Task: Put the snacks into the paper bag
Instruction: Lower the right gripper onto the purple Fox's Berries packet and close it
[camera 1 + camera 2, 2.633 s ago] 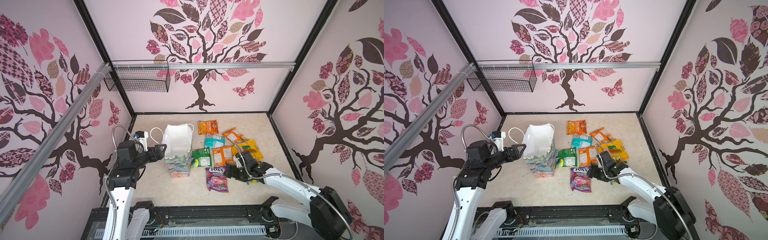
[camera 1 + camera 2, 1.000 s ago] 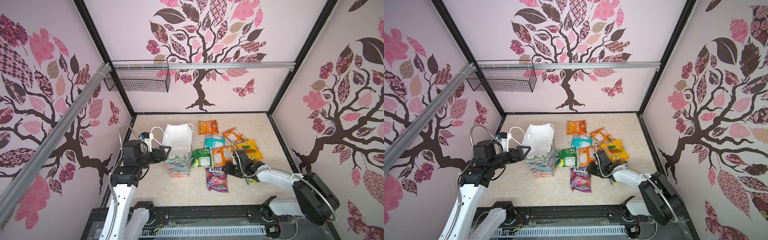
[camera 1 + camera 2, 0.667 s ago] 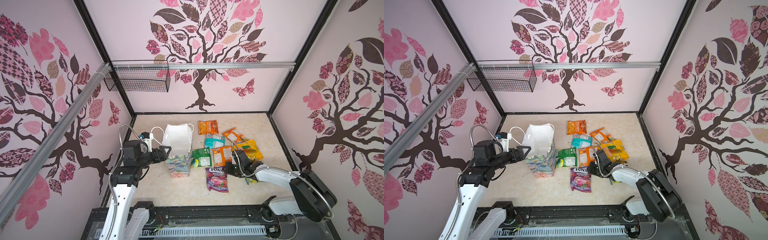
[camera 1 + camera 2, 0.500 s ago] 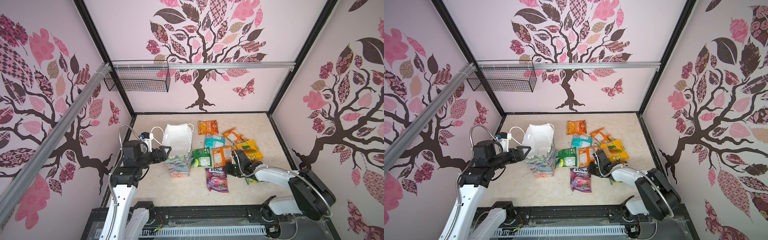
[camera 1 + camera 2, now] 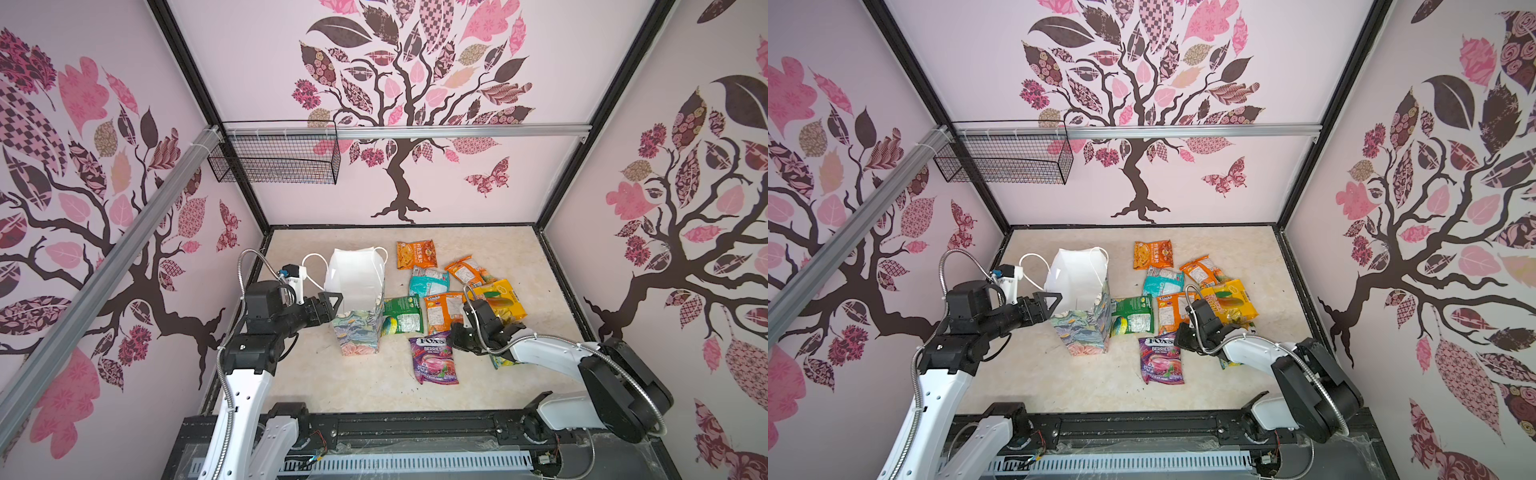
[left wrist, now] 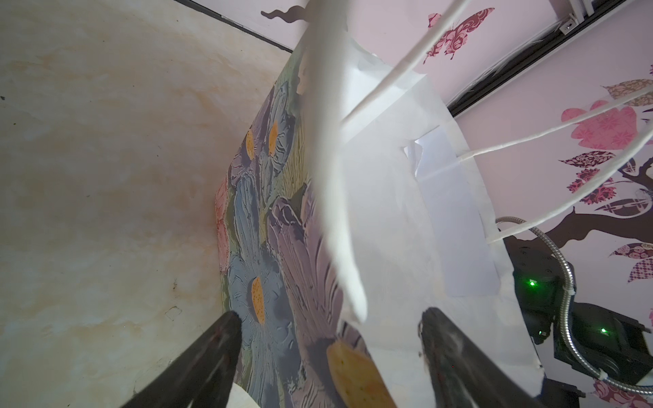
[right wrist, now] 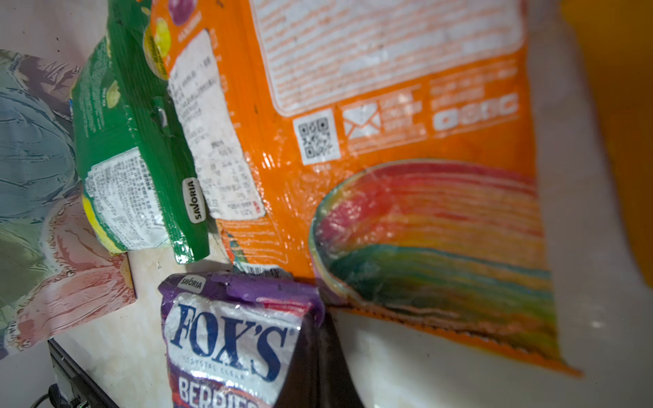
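Observation:
The paper bag (image 5: 357, 320) stands upright and open, white inside with a painterly print outside (image 6: 282, 229). My left gripper (image 5: 332, 301) is open at its left side, fingers either side of the bag's near wall (image 6: 330, 335). To the right of the bag lie the snacks: orange (image 5: 415, 254), teal (image 5: 429, 282), yellow (image 5: 498, 299) and dark green (image 5: 401, 313) packets. The purple FOX'S BERRIES packet (image 5: 434, 361) lies nearest the front. My right gripper (image 5: 453, 334) is shut on that packet's right top edge (image 7: 323, 339). A yellow-green packet (image 5: 503, 361) is partly hidden under the right arm.
A black wire basket (image 5: 276, 160) hangs from the rail at the back left. Patterned walls close in three sides. The arms' black base rail (image 5: 395, 428) runs along the front edge. An orange packet (image 7: 388, 141) lies just beyond the purple one.
My right gripper has closed on the edge of the purple packet. The left gripper has stayed open at the bag, after moving up to it earlier.

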Robot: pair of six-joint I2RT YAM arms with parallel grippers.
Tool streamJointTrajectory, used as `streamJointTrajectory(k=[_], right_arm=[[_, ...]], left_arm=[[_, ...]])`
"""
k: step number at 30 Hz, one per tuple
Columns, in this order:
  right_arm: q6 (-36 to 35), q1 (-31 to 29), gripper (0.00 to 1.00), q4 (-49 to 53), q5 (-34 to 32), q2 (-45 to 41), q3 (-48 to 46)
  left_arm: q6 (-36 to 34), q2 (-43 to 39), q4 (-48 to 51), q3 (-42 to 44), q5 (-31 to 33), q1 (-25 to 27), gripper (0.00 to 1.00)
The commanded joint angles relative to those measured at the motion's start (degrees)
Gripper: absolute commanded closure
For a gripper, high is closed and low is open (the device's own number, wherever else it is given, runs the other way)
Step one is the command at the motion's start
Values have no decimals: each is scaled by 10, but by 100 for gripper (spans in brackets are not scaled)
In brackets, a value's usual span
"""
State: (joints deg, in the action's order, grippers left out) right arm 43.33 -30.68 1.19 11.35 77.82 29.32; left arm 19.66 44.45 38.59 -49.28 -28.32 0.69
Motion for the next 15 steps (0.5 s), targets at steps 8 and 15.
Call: streamJointTrajectory(k=[8, 15], right_arm=[[-8, -1, 100, 40, -3, -109, 17], [-38, 0, 100, 77, -21, -165, 45]], left_arm=[[-6, -12, -10, 13, 4, 4, 18], [-6, -22, -11, 15, 12, 5, 17]])
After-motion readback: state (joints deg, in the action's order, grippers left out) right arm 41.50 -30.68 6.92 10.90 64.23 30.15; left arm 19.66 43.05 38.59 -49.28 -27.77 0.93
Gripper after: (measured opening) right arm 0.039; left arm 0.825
